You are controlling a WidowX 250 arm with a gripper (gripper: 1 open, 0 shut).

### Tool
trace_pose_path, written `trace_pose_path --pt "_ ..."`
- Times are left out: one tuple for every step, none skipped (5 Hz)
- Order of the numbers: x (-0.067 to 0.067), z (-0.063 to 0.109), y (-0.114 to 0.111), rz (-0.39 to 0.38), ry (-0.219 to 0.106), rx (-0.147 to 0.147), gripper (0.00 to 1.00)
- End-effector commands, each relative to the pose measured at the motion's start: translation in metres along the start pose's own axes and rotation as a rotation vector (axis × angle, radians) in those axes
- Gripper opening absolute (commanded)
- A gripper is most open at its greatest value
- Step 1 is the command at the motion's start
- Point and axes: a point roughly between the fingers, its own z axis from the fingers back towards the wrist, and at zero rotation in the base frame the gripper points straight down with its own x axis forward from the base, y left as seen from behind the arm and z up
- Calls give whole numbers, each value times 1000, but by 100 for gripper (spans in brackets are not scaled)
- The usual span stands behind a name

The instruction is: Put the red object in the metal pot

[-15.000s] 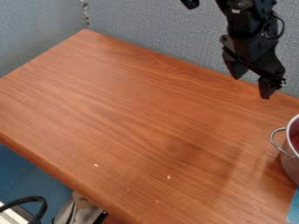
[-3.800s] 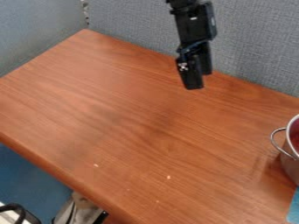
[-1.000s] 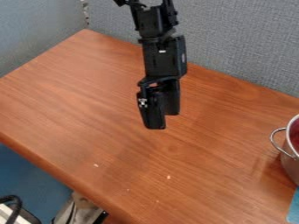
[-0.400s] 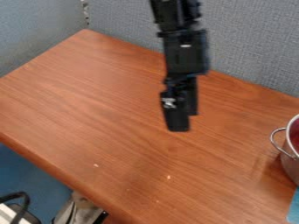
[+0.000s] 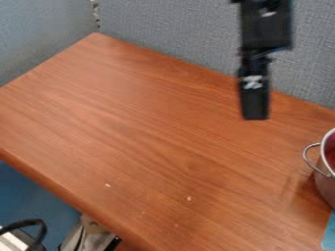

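The metal pot (image 5: 327,169) sits at the table's right edge, red showing inside.
From mid-table (image 5: 157,127) I have swung up and across toward the pot's side; my jaws (image 5: 254,116), blurred, look closed, and I judge the red object may already be in.

The blurred black robot gripper (image 5: 256,104) hangs over the far part of the reddish-brown wooden table (image 5: 144,147). The shiny silver-grey metal pot (image 5: 326,181), red inside, stands at the right, cut off by the frame edge.
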Motion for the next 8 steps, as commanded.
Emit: trace_pose_path --pt "29 18 0 13 -2 12 100" --pt "45 27 5 84 -49 5 100" --pt "54 42 8 167 -100 4 100" --pt "32 51 21 231 -115 27 100" --pt "10 60 33 296 -127 58 100" --pt "11 58 44 321 -174 70 100" --pt "8 59 55 357 -220 88 100" --pt "5 59 66 394 -266 102 100"
